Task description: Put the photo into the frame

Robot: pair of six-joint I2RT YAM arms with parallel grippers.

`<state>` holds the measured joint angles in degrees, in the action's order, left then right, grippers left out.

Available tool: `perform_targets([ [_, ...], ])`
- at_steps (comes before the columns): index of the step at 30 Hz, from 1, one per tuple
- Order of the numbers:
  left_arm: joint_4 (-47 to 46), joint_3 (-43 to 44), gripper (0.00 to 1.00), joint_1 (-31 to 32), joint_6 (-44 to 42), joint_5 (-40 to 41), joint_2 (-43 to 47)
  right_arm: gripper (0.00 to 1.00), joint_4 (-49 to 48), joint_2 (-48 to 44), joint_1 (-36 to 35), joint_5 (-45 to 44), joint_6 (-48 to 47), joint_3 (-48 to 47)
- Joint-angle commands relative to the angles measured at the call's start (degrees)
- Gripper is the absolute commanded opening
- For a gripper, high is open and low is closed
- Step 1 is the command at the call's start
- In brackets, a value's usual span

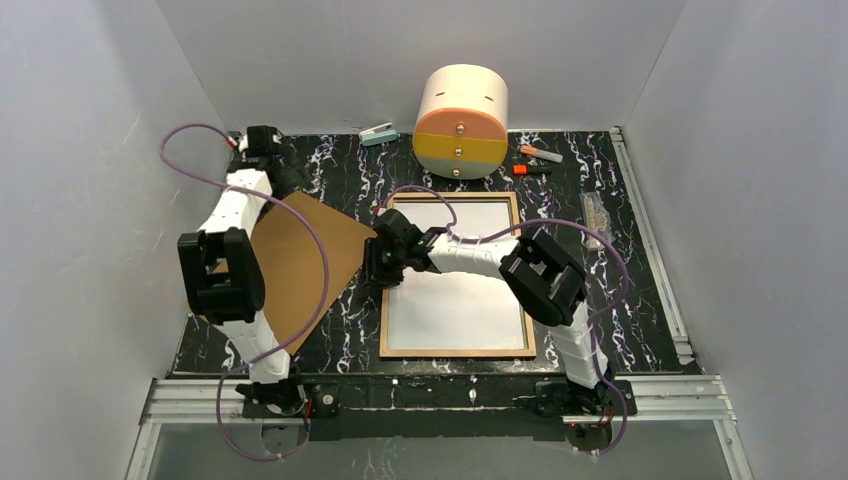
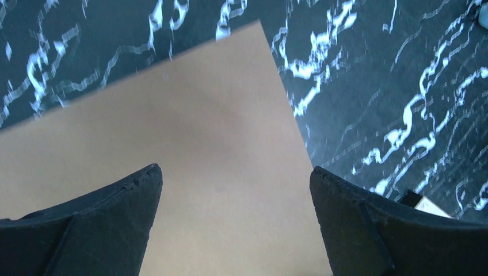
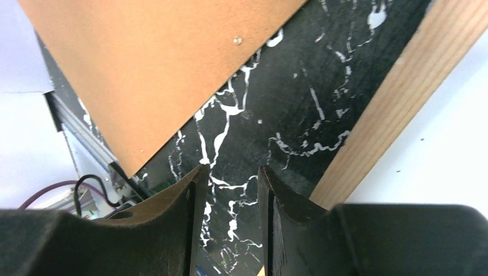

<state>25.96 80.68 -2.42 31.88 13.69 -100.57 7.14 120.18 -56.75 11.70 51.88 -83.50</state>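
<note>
Photo (image 1: 455,290) lies white back up inside frame (image 1: 456,352), frame flat at table (image 1: 640,300) centre, tan rim up. R forearm crosses over photo's upper-left part. R gripper (image 1: 380,262) sits at frame's left rim; wrist view shows its jaws a narrow gap apart, nothing between, over the marble strip between rim (image 3: 397,109) and brown backing board (image 3: 155,63). Board lies just left of frame, angled, corner near rim but not touching. L gripper (image 2: 236,169) spread wide, empty, above board's far corner. Behind frame: round tan/orange drawer box (image 1: 460,120), small stapler-like item (image 1: 378,133), orange marker (image 1: 540,153). Clear item (image 1: 595,220) to frame's right, can't tell what.
</note>
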Motion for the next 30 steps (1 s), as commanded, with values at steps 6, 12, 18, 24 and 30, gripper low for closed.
perform_targets([
  [6,3.78,15.34,0.98,-8.32,-14.69,-10.6,-11.49,0.46,10.82,4.36,-0.07,-9.49,0.26,-6.59],
  [12,1.0,17.72,0.98,-12.49,-16.76,-18.18,-19.47,0.48,12.49,4.78,0.44,-13.91,3.23,-6.76],
  [18,-1.29,18.42,0.94,-14.56,-16.7,-23.02,-26.06,0.56,9.48,6.44,2.0,-12.07,5.95,-7.76],
  [24,-9.52,13.42,0.93,-15.5,-17.2,-26.56,-26.74,0.59,6.62,8.72,3.7,-7.29,8.1,-8.51],
  [30,-8.98,8.73,0.89,-15.5,-17.81,-28.63,-25.99,0.59,4.3,11.08,4.54,-3.17,9.59,-8.8],
])
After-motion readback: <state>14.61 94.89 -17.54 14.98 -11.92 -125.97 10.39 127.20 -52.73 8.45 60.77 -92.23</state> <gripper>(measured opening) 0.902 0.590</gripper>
